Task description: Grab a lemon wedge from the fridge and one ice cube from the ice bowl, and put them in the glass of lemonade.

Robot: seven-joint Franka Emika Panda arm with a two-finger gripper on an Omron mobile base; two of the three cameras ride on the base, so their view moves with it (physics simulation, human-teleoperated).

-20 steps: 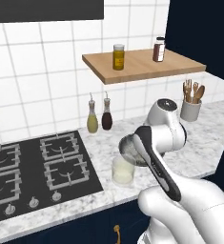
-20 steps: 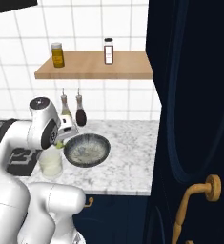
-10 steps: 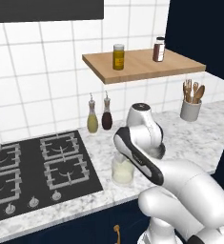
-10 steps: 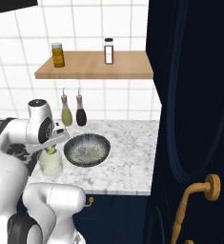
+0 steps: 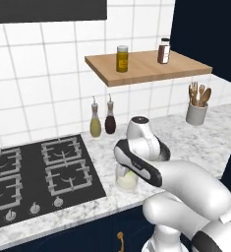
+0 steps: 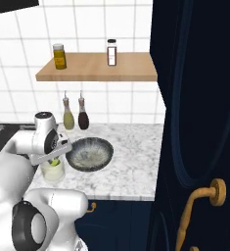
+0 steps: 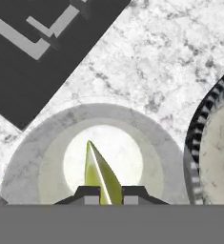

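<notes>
In the hand view my gripper (image 7: 104, 194) is shut on the lemon wedge (image 7: 100, 177), a thin yellow-green sliver standing up between the two dark fingertips. Around it lies the round mouth of the glass of lemonade (image 7: 46, 157) with its pale liquid. The left base view shows the glass of lemonade (image 5: 127, 180) on the counter under my bent arm. From the right base side, the wedge (image 6: 53, 161) hangs just inside the mouth of the glass (image 6: 53, 171), with my gripper (image 6: 53, 157) over it. The grey ice bowl (image 6: 89, 154) sits right beside the glass; its rim (image 7: 201, 119) shows at the right of the hand view.
A black gas hob (image 5: 33, 170) lies left of the glass. Two slim bottles (image 5: 102, 118) stand at the tiled wall, spice jars (image 5: 122, 58) on a wooden shelf (image 5: 146, 66), a utensil cup (image 5: 196, 112) far right. A navy cabinet door with a brass handle (image 6: 199, 206) fills the right.
My arm has come down slightly over the glass, with the gripper staying shut.
</notes>
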